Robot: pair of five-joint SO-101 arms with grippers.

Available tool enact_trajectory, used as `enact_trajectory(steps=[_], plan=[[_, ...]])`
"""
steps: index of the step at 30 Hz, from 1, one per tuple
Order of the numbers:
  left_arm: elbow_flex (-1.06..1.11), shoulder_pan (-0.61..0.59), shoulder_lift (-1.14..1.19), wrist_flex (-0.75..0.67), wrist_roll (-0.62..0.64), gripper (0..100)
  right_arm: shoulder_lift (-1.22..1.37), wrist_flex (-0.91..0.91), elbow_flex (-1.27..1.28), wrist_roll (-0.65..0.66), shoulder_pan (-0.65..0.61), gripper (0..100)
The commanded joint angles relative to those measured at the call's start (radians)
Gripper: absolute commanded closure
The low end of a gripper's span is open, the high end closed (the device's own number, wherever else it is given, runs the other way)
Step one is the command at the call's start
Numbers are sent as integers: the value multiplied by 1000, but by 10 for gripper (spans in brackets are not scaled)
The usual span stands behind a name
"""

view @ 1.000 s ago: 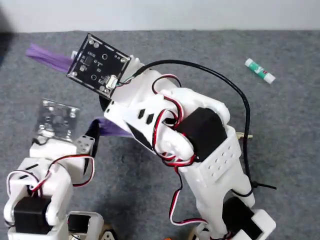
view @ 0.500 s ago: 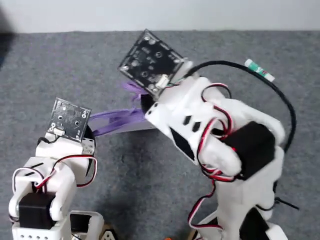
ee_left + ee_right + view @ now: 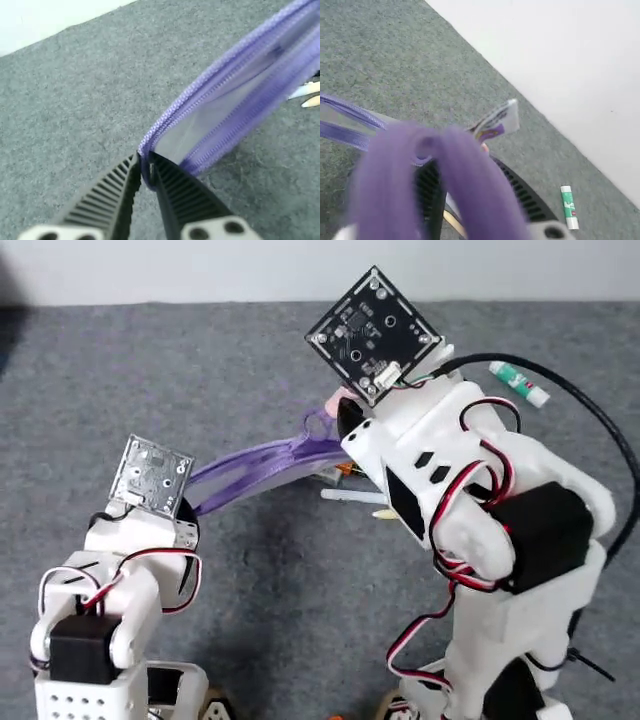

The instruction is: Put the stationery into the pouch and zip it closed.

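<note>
The purple pouch (image 3: 262, 465) with clear sides is stretched in the air between the two arms. My left gripper (image 3: 145, 167) is shut on the pouch's (image 3: 235, 95) end corner, by the end of the zip. At the other end, my right gripper (image 3: 451, 192) is shut on the purple zip pull loop (image 3: 420, 165), which shows in the high view as the loop (image 3: 318, 425) under the right arm's camera board. Pale pens (image 3: 352, 497) lie on the mat near the right gripper (image 3: 345, 420). A white and green glue stick (image 3: 519, 381) lies on the mat at the far right.
The grey mat (image 3: 250, 620) covers the whole table up to a white wall at the back. The right arm's bulky body (image 3: 490, 540) and its black cable stand over the right half. A paper tag (image 3: 497, 121) hangs off the pouch. The glue stick (image 3: 568, 206) lies apart.
The right arm has swung from the left side to the right, drawing the zip pull along the pouch. The left arm has shifted slightly right and has now closed on the corner.
</note>
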Motion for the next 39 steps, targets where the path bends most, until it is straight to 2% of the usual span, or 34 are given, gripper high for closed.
enact_trajectory(steps=[1, 7, 13, 21, 24, 30, 35, 39], plan=[[2, -9, -3, 14, -11, 987, -51, 35, -20, 12, 39, 990], [4, -9, 2, -37, 51, 964, -47, 35, -18, 11, 36, 990], [8, -9, 3, -126, 222, 764, -51, 35, -18, 11, 36, 990], [114, -9, 64, -166, 238, 758, -51, 35, -18, 11, 36, 990], [140, -9, 95, -226, 238, 791, -51, 35, -18, 11, 36, 990], [122, 25, 144, -270, 233, 993, -51, 35, -18, 11, 44, 990], [-12, 26, 143, -189, 232, 988, -50, 24, -20, 11, 41, 990], [-191, 26, 149, -64, 203, 988, -38, 24, -20, 14, 39, 990]])
